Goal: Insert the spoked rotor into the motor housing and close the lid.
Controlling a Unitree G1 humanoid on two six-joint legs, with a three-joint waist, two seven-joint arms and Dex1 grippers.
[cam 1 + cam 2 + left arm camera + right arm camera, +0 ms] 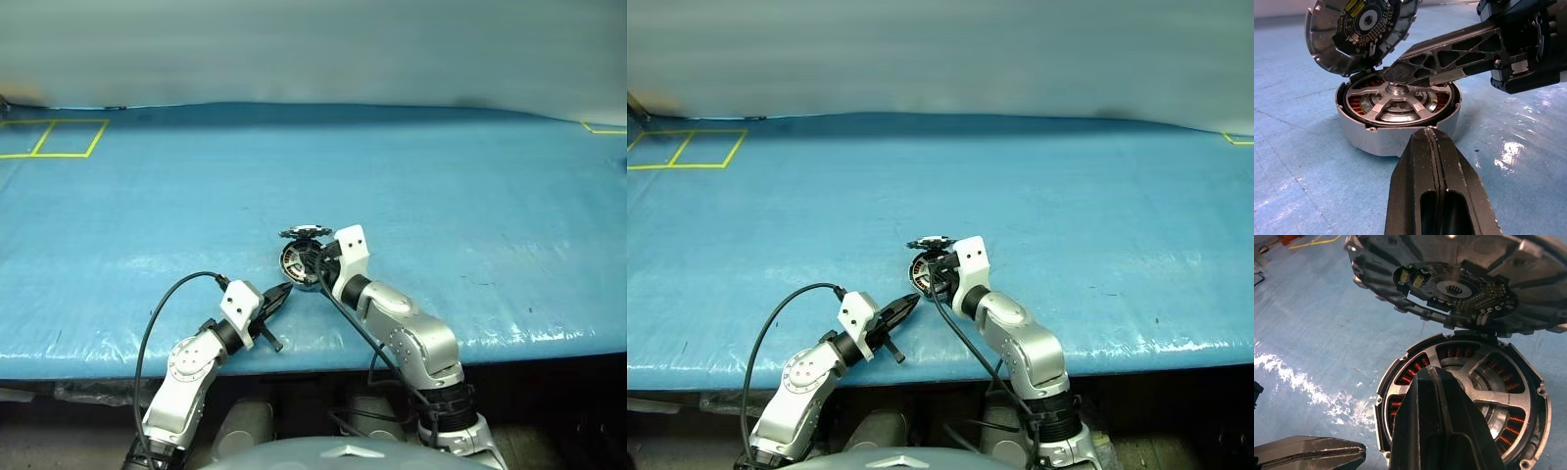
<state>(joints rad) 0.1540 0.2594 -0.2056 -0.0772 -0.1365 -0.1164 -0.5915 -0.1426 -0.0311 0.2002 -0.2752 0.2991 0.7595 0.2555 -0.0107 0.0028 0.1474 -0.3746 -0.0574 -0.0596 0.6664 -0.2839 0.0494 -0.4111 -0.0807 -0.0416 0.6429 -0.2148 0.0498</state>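
Blue worktop (147, 196) carries the housing (1376, 139), rotor (1396, 103) seated inside, lid (1352, 34) hinged up. Right fingers (1415, 73), shut and empty, press the rotor; left fingers (1437, 196) shut beside. Next, I reckon: tip the lid down.

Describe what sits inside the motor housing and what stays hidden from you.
Inside the motor housing sits the spoked rotor, with copper windings showing between its spokes. The right hand covers part of the hub. The housing floor is hidden.
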